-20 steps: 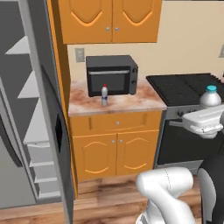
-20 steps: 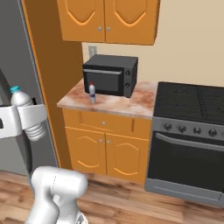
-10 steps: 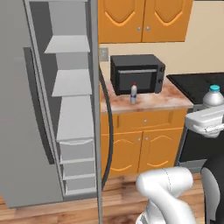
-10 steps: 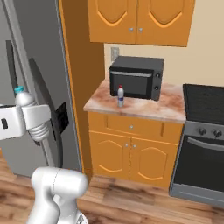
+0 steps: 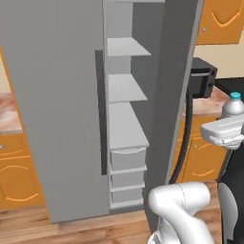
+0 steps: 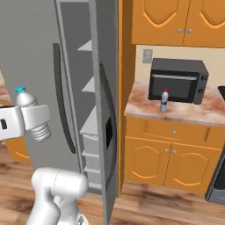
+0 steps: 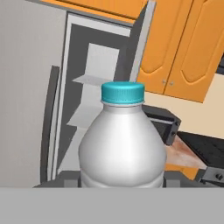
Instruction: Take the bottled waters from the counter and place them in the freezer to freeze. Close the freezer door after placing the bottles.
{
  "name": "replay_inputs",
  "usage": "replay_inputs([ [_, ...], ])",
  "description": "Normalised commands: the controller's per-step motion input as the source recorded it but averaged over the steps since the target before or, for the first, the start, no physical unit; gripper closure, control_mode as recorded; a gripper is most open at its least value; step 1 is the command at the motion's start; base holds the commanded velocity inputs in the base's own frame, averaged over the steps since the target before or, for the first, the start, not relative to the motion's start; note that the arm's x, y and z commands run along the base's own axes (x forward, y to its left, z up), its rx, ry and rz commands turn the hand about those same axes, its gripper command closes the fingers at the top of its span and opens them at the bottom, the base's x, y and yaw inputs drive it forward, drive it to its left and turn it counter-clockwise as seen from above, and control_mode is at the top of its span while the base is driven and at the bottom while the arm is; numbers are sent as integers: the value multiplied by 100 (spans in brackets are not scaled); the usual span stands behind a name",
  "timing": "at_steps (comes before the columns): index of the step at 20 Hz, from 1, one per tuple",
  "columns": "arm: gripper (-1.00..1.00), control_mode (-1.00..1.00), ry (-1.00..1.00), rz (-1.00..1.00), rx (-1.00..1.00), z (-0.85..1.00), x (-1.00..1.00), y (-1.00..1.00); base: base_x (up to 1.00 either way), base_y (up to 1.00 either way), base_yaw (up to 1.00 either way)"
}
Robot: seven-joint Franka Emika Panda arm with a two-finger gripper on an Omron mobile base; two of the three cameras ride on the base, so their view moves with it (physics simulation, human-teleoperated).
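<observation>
In the left base view the arm's white base link rises at the lower right of the frame, and the gripper [image 5: 228, 133] sits at the right edge, level and held out sideways, closed around the blue-capped bottle [image 5: 234, 106], whose cap and shoulders stand upright above the white hand. In the right base view the same gripper [image 6: 24, 119] is at the left edge, mid-height, with the bottle's cap sticking up above it and the bottle's lower end showing below the hand, tilted a little. The hand view looks straight along the bottle [image 7: 123, 140], which is in the centre of the frame, teal cap uppermost, with the freezer beyond it at upper left. The freezer [image 5: 125, 124] stands open in the middle of the left base view, its white shelves and lower drawers exposed; the freezer door [image 5: 57, 109] with its dark bar handle [image 5: 101, 112] is swung out at right of the opening. In the right base view the freezer door [image 6: 105, 110] with the dark dispenser panel stands edge-on between the gripper and the surface [image 6: 184, 110]. On that surface at right of the frame, the red-capped bottle [image 6: 164, 100] stands upright just in front of the black microwave [image 6: 177, 80], well apart from the gripper.
</observation>
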Motion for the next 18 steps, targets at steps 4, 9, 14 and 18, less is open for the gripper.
replay_inputs([
  [4, 100, 100, 0, 0, 0, 0, 0, 0, 5, 99, -22],
  [9, 100, 100, 0, 0, 0, 0, 0, 0, 8, 44, -14],
  [14, 100, 100, 0, 0, 0, 0, 0, 0, 39, 18, 2],
  [18, 100, 100, 0, 0, 0, 0, 0, 0, 60, -1, 6],
])
